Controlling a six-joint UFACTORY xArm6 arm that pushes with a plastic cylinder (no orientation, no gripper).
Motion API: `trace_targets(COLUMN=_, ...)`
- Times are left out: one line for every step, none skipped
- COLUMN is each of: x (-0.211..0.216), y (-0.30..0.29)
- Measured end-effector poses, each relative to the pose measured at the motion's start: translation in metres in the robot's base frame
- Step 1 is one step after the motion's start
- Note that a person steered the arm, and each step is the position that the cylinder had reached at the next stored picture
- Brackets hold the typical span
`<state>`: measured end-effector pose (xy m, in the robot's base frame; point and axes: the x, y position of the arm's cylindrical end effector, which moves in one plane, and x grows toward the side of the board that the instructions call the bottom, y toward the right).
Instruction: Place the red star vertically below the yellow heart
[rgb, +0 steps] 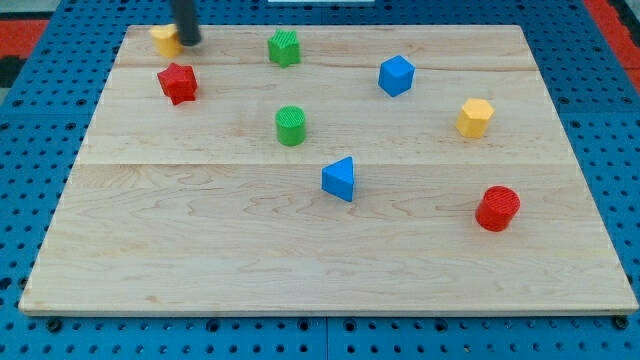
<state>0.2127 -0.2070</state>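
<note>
The red star (177, 82) lies near the board's upper left. The yellow heart (164, 40) sits just above it at the top-left corner, partly hidden by the rod. My tip (189, 43) rests at the heart's right side, touching or nearly touching it, and a little above and right of the red star. The star is slightly to the right of straight below the heart.
A green star-like block (284, 47) is at top centre, a green cylinder (290, 126) below it. A blue cube (396, 75), a blue triangle (339, 179), a yellow hexagon (475, 117) and a red cylinder (497, 208) lie to the right. The wooden board (200, 260) ends close to the heart.
</note>
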Motion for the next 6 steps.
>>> trace_targets(x=0.005, y=0.047)
trace_targets(x=0.081, y=0.073)
trace_targets(x=0.096, y=0.061)
trace_targets(x=0.103, y=0.050)
trace_targets(x=0.128, y=0.013)
trace_targets(x=0.110, y=-0.014)
